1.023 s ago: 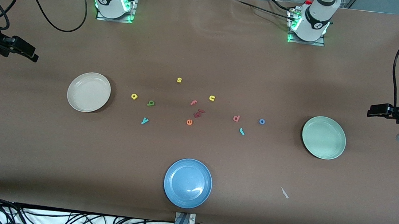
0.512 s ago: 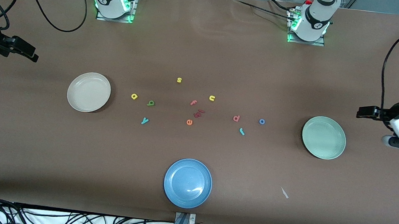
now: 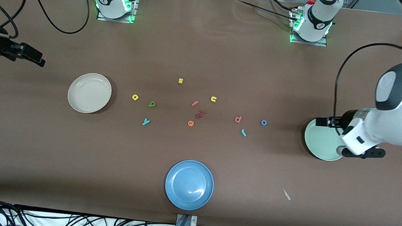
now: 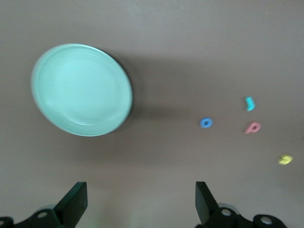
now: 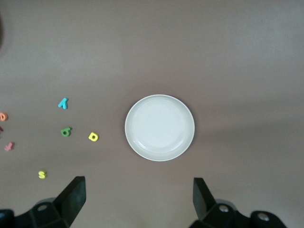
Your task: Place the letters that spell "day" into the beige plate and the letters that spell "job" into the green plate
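The beige plate (image 3: 89, 93) (image 5: 159, 127) lies toward the right arm's end, holding nothing. Beside it lie the yellow "a" (image 3: 135, 97) (image 5: 93, 137), green "d" (image 3: 152, 104) (image 5: 66, 131) and teal "y" (image 3: 145, 122) (image 5: 62, 103). Toward the green plate (image 3: 321, 145) (image 4: 80, 90) lie the salmon "b" (image 3: 238, 119) (image 4: 253, 127), blue "o" (image 3: 264, 122) (image 4: 206, 123) and teal "j" (image 3: 243, 132) (image 4: 249, 103). My left gripper (image 3: 322, 121) (image 4: 141, 190) hangs open over the green plate's rim. My right gripper (image 3: 38, 61) (image 5: 137, 187) is open over bare table past the beige plate.
A blue plate (image 3: 189, 184) sits near the front edge. In the middle lie a yellow "s" (image 3: 180, 80), yellow "n" (image 3: 213, 99), pink "f" (image 3: 195, 103), orange "e" (image 3: 190, 123) and dark red letters (image 3: 200, 114). A pale scrap (image 3: 286, 194) lies toward the front.
The left arm has swung in from the table's end until its gripper is over the green plate. The right gripper has shifted slightly toward the beige plate. No letter has moved.
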Controlling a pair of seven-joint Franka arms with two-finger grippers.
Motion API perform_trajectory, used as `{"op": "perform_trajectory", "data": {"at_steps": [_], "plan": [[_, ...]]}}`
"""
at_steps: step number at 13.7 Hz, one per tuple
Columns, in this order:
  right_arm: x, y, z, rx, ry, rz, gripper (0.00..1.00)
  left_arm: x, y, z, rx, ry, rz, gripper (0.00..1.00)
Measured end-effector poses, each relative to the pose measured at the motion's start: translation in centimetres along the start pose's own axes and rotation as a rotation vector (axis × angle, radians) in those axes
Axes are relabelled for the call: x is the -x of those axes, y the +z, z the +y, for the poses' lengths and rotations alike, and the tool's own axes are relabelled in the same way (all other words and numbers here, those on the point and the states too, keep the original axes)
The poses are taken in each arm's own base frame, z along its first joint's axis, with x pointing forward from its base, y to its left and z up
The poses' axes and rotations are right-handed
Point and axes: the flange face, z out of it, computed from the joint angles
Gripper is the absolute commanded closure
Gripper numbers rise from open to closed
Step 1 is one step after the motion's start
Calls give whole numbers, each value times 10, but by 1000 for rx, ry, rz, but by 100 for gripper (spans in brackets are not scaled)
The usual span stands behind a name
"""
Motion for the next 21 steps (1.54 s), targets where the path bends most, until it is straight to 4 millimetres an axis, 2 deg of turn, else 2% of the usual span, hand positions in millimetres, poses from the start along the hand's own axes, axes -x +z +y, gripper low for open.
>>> {"op": "perform_trajectory", "data": {"at_steps": [3, 5, 6, 7, 9, 12, 14, 17, 20, 21], "plan": [[0, 19, -43, 12, 35, -20, 0, -13, 56, 36, 10, -116, 17, 0], [1, 35, -72, 24, 3, -44, 0, -10, 97, 66, 3, -175, 32, 1], [1, 45, -84, 32, -8, -59, 0, -6, 115, 79, -1, -198, 37, 5], [-1, 58, -92, 41, -16, -79, 0, -3, 134, 90, -3, -221, 45, 10], [-7, 88, -109, 52, -37, -107, 0, -3, 169, 108, 1, -268, 64, 11], [-6, 143, -144, 65, -7, -100, 0, -10, 216, 123, 7, -307, 74, 15], [2, 191, -148, 70, 32, -96, 0, -13, 241, 122, 18, -321, 90, 22], [23, 257, -143, 64, 124, -67, 0, -1, 273, 121, 1, -325, 75, 30], [52, 312, -141, 30, 208, 6, 0, 4, 279, 124, -6, -329, 64, 47], [62, 325, -142, 29, 232, 12, 0, 5, 280, 125, -7, -330, 64, 55]]}}
